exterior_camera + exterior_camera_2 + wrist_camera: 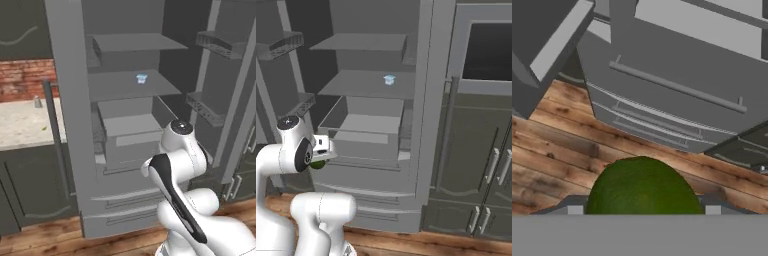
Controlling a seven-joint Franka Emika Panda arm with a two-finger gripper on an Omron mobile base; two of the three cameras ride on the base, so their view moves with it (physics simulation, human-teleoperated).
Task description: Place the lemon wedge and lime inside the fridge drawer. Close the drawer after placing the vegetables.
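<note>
lime [642,186] gripped in the tool [643,210], arm folded low before fridge drawer [363,131]

My arm [185,200] is glossy white, built from fat rounded segments that swell at each joint. A black band runs lengthwise down the link nearest the left base camera. The top joint ends in a round dark grey cap [181,127] with a pale ring and small marks on it. From the right base camera I see a second dark disc [305,155] set in the side of a joint, and a small white boxy block [321,144] with dark spots.
</note>
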